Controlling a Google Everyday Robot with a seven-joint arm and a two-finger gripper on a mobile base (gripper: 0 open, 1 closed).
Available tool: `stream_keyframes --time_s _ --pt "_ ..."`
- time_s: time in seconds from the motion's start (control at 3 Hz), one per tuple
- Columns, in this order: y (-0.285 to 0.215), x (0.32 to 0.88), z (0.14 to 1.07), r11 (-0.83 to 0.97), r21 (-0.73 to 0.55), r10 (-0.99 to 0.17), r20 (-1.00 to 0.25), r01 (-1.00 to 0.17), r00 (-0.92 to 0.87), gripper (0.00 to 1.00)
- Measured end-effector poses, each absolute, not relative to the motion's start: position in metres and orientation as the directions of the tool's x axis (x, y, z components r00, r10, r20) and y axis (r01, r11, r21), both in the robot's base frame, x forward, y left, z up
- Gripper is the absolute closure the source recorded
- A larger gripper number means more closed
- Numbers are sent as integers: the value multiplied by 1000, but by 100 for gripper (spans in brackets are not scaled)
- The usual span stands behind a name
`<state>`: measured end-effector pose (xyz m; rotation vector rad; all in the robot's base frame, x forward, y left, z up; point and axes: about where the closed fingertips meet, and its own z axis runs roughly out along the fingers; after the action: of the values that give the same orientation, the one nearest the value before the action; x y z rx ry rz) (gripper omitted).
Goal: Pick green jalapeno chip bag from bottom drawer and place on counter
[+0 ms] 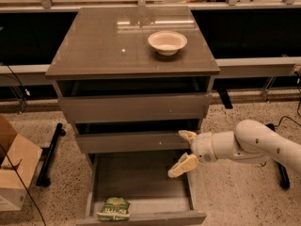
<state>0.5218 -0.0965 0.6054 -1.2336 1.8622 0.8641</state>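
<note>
- Bench (108,46): glossy, reflective grey-brown slab.
- Claw (175,154), above the bottom drawer's (150,218) right side: smooth cream plastic.
- Chip bag (114,208): crinkly green wrapper.

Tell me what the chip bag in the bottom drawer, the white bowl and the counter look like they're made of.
The green jalapeno chip bag: likely thin plastic film, visibly crinkled. The white bowl: matte, maybe ceramic or paper; unclear. The counter: glossy hard slab, laminate or stone perhaps; it mirrors lights. The gripper hangs open above the bottom drawer's right side, holding nothing.
</note>
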Motion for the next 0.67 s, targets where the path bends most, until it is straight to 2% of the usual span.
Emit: stream_keyframes --time_s 0.67 --pt "-83 511 510 343 192 -437 -834 -920 -337 0"
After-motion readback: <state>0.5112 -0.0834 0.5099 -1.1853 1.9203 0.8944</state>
